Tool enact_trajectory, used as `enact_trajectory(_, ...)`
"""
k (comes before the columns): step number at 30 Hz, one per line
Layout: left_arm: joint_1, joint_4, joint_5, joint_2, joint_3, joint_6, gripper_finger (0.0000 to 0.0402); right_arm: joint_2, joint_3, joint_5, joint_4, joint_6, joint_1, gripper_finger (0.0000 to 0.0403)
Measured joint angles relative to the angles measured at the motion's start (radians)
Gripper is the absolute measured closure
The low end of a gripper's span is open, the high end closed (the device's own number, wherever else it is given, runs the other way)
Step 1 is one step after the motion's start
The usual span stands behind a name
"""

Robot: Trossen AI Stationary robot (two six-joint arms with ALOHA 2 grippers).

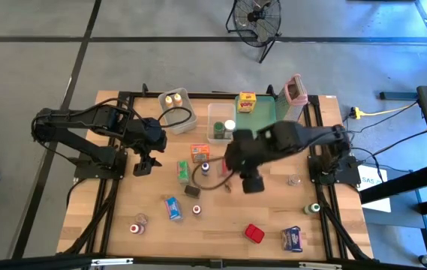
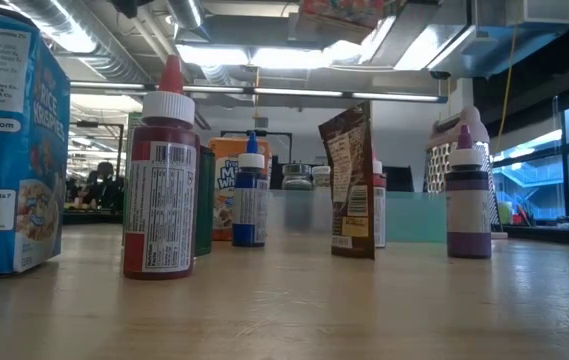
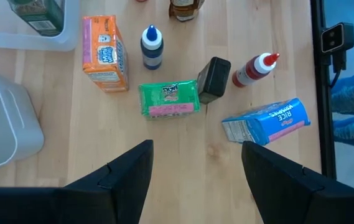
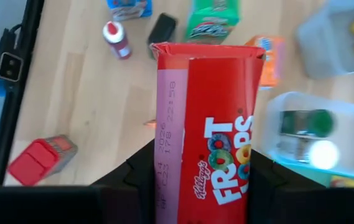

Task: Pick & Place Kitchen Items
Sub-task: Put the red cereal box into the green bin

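**A:** Right gripper (image 4: 203,180) is clamped on a red cereal box (image 4: 204,124), one dark finger either side, the box's long axis running straight out ahead of the wrist

**B:** And from above the right arm is bent in over the middle of the table (image 1: 221,232), wrist just short of the clear bin (image 1: 221,124) with the green-capped jar. I'd judge that bin lies ahead of the box, towards the far edge

**A:** Agreed, short carry if that's the target. Left gripper (image 3: 195,168)?

**B:** Fingers apart, nothing between them, hanging above the table. Ahead of it lies a green packet (image 3: 169,98), long axis crosswise to the fingers, orange box (image 3: 105,53) beside it

**A:** So the left arm (image 1: 100,131) is nearer those, elbow folded back by its base
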Motion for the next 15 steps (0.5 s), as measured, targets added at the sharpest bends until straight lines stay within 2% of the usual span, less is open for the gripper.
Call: enact_trajectory(15,0.000,0.000,-0.046,0.000,0.000,-0.001,0.0162,-0.191,0.000,0.000,0.000,-0.226,-0.269,0.0250)
